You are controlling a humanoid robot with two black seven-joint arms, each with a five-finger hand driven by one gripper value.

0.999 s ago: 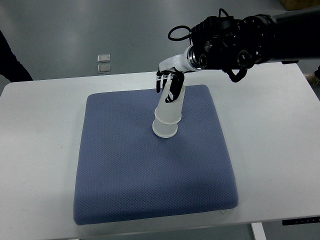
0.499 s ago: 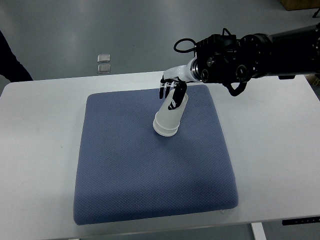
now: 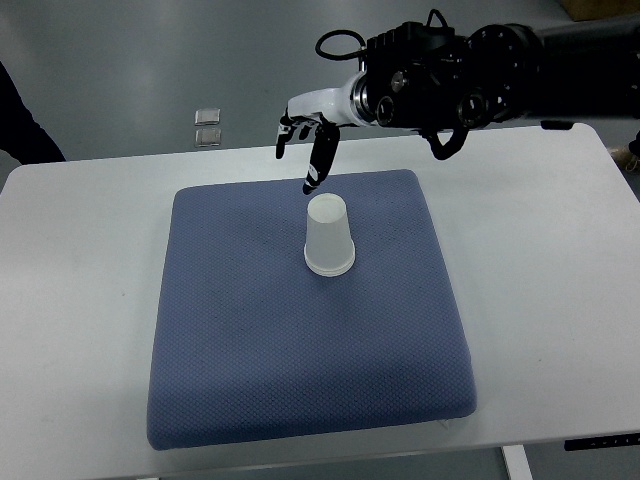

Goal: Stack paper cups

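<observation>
Fingers (image 3: 318, 160) of your right hand (image 3: 305, 125) hang spread and released, just above the paper cup (image 3: 329, 236). It stands upside down on the blue pad (image 3: 250, 340), untouched.

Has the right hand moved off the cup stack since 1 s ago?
Yes. The right hand has let go, fingers open, and moved up-left toward the blue pad's far edge; the paper cup stack stands alone, upside down.

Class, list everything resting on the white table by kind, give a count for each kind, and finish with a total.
Blue cushion pad: 1
White paper cup stack, upside down on the pad: 1 stack; the number of cups nested in it cannot be told
Total: 2 things
</observation>
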